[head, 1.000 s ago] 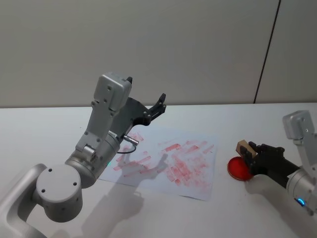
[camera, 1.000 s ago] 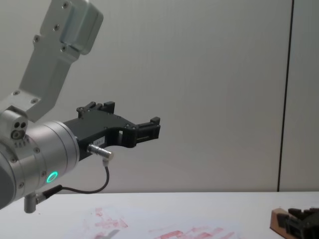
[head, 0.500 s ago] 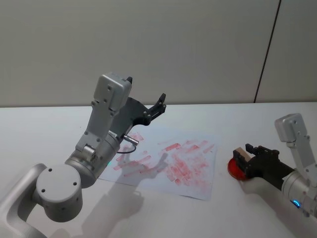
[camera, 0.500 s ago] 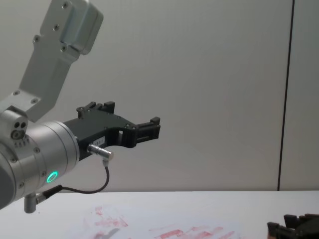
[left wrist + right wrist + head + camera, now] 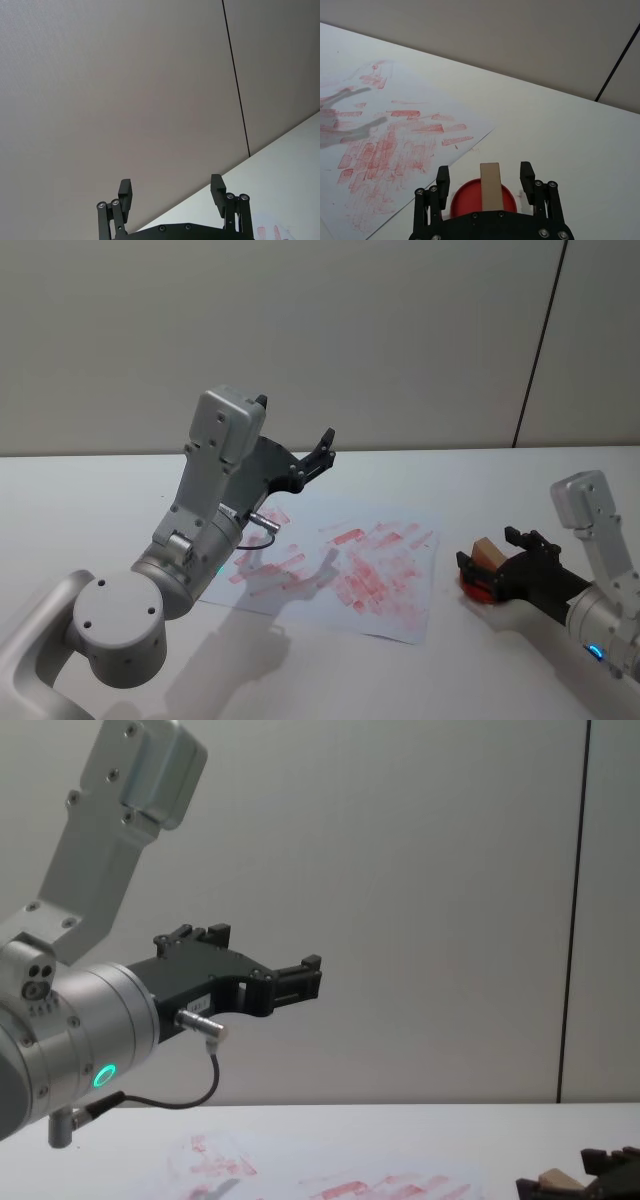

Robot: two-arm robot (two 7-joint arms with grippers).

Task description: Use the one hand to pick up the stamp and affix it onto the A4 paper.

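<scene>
The pale counter (image 5: 90,490) stretches out in front of me, and on it lies the A4 paper (image 5: 400,615), a white sheet covered in smudged red ink prints, flat and slightly skewed. My left arm is raised well above the sheet's near-left part, its gripper (image 5: 322,445) pointing up toward the wall with the fingers spread wide and nothing between them; its wrist view shows both fingers (image 5: 125,192) apart against the bare wall. To the right of the paper, just off its edge, sits a round red ink pad (image 5: 462,197). My right gripper (image 5: 492,558) is low over that pad, fingers spread on either side of the stamp (image 5: 490,186), a small light-brown wooden block that stands on the pad. In the right wrist view there is a clear gap between each finger and the block, so I am not gripping it.
</scene>
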